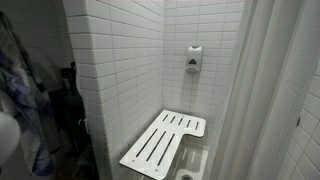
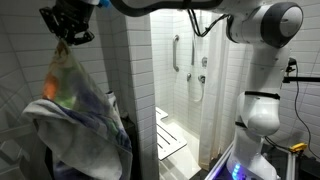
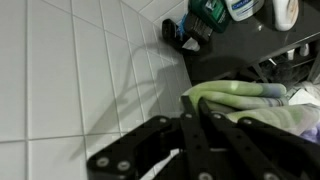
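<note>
Up by the white tiled wall (image 2: 128, 60), the jaws pinch the top of a multicoloured towel (image 2: 75, 100), which hangs in loose folds near the shower's slatted folding seat (image 2: 168, 135).

Gripper (image 2: 66, 36): black. Cloth (image 2: 78, 115): white ground with orange, green and blue-violet patches; in the wrist view its folds read pale green, yellow and lilac. Wall tiles (image 1: 110, 60): white, gridded with grey joints. Slatted seat (image 1: 165, 140): white. Dispenser (image 1: 193, 58): white and grey. Robot arm (image 2: 268, 25): white with dark joints. Surface (image 3: 240, 45): black.
</note>
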Controlling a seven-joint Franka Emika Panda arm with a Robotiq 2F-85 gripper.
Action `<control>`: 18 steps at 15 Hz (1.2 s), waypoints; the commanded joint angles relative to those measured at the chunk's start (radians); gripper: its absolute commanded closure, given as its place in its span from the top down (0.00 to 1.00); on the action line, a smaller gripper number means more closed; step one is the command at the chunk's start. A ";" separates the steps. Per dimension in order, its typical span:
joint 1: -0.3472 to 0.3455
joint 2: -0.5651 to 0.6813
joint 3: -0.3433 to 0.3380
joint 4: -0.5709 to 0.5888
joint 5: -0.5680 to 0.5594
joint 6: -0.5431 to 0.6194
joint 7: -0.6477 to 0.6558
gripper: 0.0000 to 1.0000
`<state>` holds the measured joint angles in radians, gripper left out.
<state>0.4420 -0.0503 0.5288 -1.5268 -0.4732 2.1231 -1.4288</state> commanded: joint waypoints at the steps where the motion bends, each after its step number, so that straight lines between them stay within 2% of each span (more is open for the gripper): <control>1: 0.031 0.070 0.016 0.143 -0.106 -0.079 -0.039 0.02; 6: 0.139 0.230 0.070 0.337 -0.265 -0.175 -0.101 0.02; 8: 0.197 0.287 0.067 0.394 -0.297 -0.201 -0.116 0.02; 9: 0.208 0.316 0.083 0.427 -0.314 -0.220 -0.126 0.02; 12: 0.267 0.374 0.073 0.506 -0.349 -0.262 -0.142 0.02; 13: 0.231 0.317 0.069 0.390 -0.311 -0.219 -0.102 0.07; 18: 0.255 0.360 0.068 0.454 -0.321 -0.242 -0.118 0.07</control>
<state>0.6969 0.3099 0.5973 -1.0728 -0.7946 1.8812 -1.5469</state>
